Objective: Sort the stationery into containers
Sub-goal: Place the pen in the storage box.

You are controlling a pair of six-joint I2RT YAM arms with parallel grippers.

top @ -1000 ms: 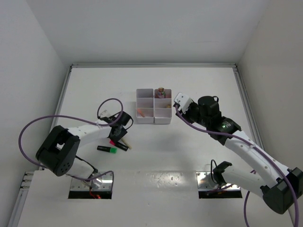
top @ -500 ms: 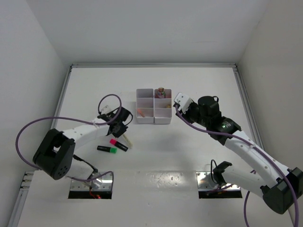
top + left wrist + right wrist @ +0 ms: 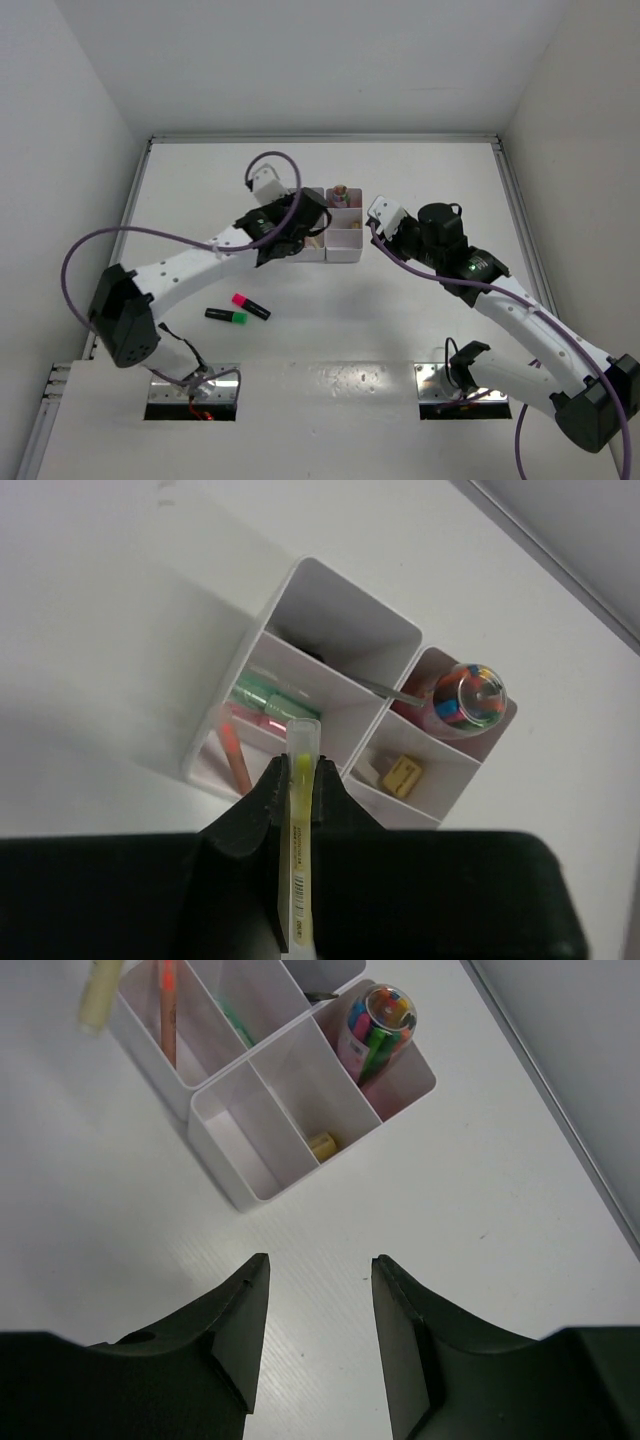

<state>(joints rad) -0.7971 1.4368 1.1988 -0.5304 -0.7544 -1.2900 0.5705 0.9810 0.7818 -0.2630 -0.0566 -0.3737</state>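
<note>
Tray point(image 3: 340, 620) of six white compartments stands near the middle of a white tabletop point(image 3: 400, 330), with some stationery already inside. The left hand point(image 3: 298, 783) hangs above the tray's near-left side, clamped on a pale yellow stick point(image 3: 303, 742) that carries a barcode. The stick's free end points at the tray, but I cannot tell which compartment lies under it. The right hand point(image 3: 318, 1305) hovers over bare tabletop just beside the tray's right corner, fingers apart and holding nothing. A clear tube point(image 3: 378, 1020) of coloured bits stands upright in a far compartment. A pink highlighter point(image 3: 251, 305) and a green highlighter point(image 3: 227, 316) lie close together on the tabletop, well apart from the tray. Inside the tray lie an orange stick point(image 3: 236, 762), green pieces point(image 3: 262, 698) and a small yellow eraser point(image 3: 402, 773), each in its own compartment.
</note>
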